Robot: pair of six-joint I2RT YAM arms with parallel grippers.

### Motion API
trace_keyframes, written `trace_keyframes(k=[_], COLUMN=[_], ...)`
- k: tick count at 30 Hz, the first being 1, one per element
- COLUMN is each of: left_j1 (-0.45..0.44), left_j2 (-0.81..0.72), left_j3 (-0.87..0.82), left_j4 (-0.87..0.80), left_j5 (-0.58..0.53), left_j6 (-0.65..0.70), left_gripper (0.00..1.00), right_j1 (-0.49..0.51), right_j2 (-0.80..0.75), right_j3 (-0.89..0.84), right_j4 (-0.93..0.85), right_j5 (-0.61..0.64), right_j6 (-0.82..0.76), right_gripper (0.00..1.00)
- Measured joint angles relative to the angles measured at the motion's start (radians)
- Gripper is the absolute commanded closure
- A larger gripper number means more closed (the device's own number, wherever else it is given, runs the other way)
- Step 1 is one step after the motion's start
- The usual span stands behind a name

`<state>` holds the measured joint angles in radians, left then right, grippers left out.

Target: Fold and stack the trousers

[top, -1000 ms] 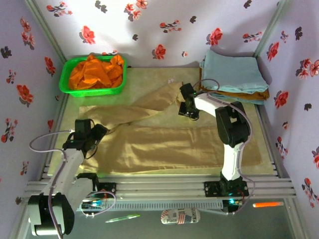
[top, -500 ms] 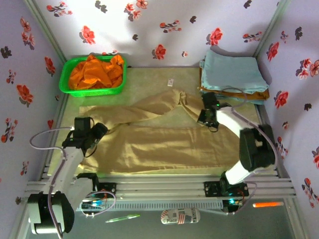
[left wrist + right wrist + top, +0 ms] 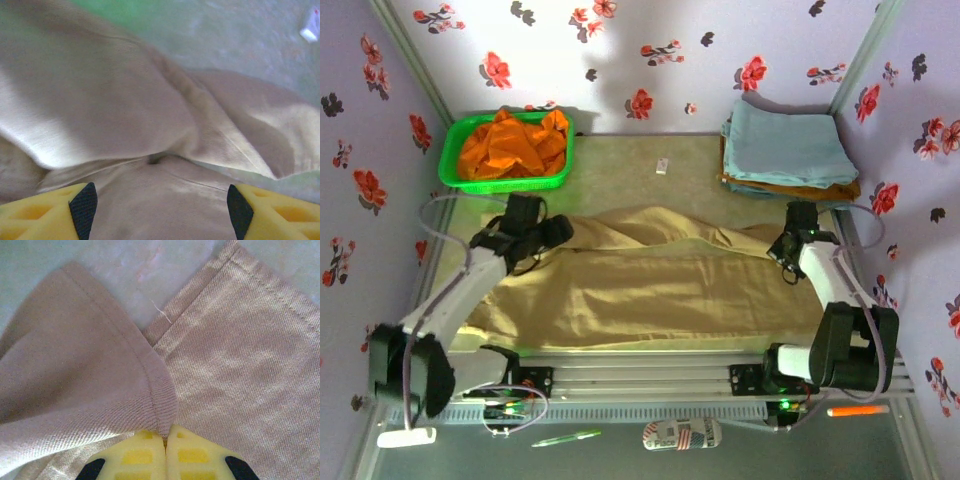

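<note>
The tan trousers (image 3: pixel 650 285) lie spread across the table, with one leg laid along the far side of the other. My right gripper (image 3: pixel 790 246) is at the right end, shut on the hem of the upper leg (image 3: pixel 125 375); that hem is pinched between the yellow fingertips (image 3: pixel 142 452) and hangs just over the lower leg's hem (image 3: pixel 245 355). My left gripper (image 3: pixel 535 234) is over the waist end at the left. In the left wrist view its jaws stand wide apart (image 3: pixel 160 205) above the folds of cloth (image 3: pixel 115 105), with fabric spanning the gap.
A green basket (image 3: pixel 452 170) holding an orange garment (image 3: pixel 510 145) stands at the back left. A folded stack of pale blue cloth (image 3: pixel 785 148) sits at the back right. A small white tag (image 3: pixel 662 166) lies on the mat behind the trousers. Flowered walls close in three sides.
My right gripper has dragged the upper leg's hem from mid-table out to the right end, straightening that leg. My left gripper has moved up and to the right over the waist end.
</note>
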<state>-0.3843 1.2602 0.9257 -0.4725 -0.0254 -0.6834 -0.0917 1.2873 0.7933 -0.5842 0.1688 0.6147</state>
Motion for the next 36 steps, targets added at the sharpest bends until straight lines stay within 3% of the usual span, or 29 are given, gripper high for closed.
trace_keyframes(k=[9,17,19,23,27,34,36], left_j1=[-0.204,-0.309,-0.321,-0.327,-0.326,-0.327,-0.327], left_j2=[0.530,0.762,0.784,0.817,0.820,0.785,0.758], left_j3=[0.361,0.563,0.592,0.624,0.622,0.539,0.528], left_j4=[-0.029,-0.093,-0.108,-0.127,-0.149,-0.148,-0.152], left_j5=[-0.099,-0.138,-0.140,-0.148,-0.152,-0.148,-0.148], left_j6=[0.178,0.250,0.254,0.266,0.268,0.276,0.275], left_gripper=[0.30,0.25,0.32,0.57,0.61,0.99,1.00], right_j1=[0.001,0.006,0.006,0.006,0.006,0.006,0.006], right_j2=[0.035,0.021,0.014,0.003,-0.001,-0.018,-0.018], right_j3=[0.005,0.005,0.005,0.005,0.005,0.005,0.005], right_j4=[0.026,0.034,0.034,0.034,0.034,0.037,0.037], right_j5=[-0.073,-0.110,-0.115,-0.121,-0.122,-0.126,-0.129], right_j6=[0.021,0.021,0.021,0.020,0.020,0.020,0.021], right_gripper=[1.00,1.00,1.00,1.00,1.00,1.00,1.00])
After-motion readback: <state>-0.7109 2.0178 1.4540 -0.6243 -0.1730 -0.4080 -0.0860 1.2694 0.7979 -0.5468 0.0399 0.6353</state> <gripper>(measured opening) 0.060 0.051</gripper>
